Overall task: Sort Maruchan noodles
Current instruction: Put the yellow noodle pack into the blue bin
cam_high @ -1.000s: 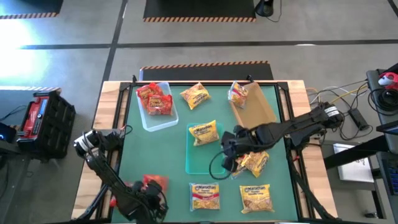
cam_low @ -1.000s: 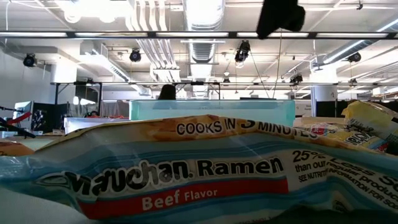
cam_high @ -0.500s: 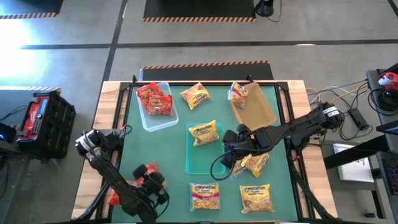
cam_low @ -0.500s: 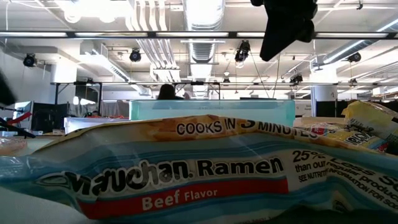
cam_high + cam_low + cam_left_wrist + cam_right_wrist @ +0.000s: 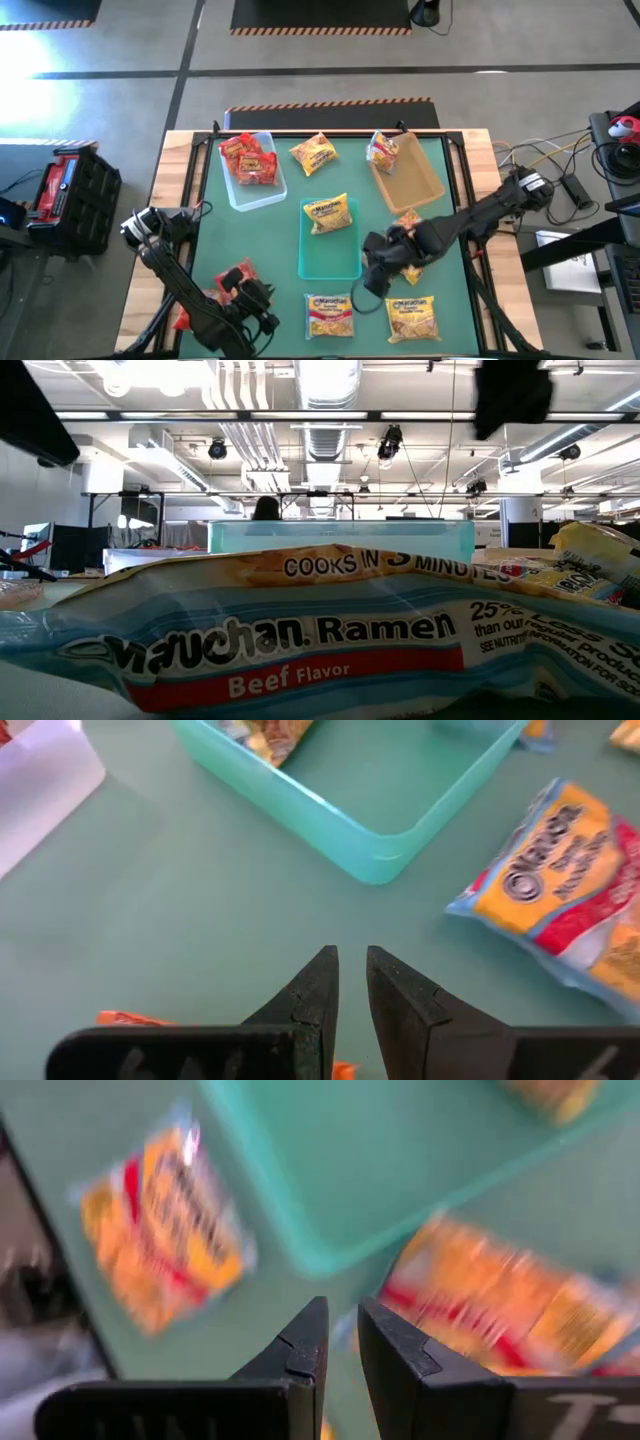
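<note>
The green-topped bench point(image 5: 215, 230) carries three bins in the high view: a teal bin point(image 5: 330, 262) at the centre holding one yellow packet point(image 5: 329, 214) at its twelve o'clock end, a tan bin point(image 5: 412, 170) towards one o'clock with a yellow-and-pink packet point(image 5: 383, 150) at its far end, and a clear bin point(image 5: 255, 188) towards eleven o'clock holding red-orange packets point(image 5: 248, 158). Another yellow packet point(image 5: 314, 153) lies on the mat between the clear and tan bins. At six o'clock a yellow-and-red packet and a plain yellow one lie side by side, and the low view is filled by a packet point(image 5: 300, 635) printed Beef Flavor. The right gripper point(image 5: 378, 282) hangs at five o'clock, just beside the teal bin's corner, fingers nearly together and empty in its wrist view point(image 5: 338, 1342), with a loose yellow-and-pink packet point(image 5: 408, 222) partly under its arm. The left gripper point(image 5: 262, 298) sits at seven o'clock, fingers point(image 5: 312, 990) almost touching, a red-orange packet point(image 5: 231, 277) just beside it.
</note>
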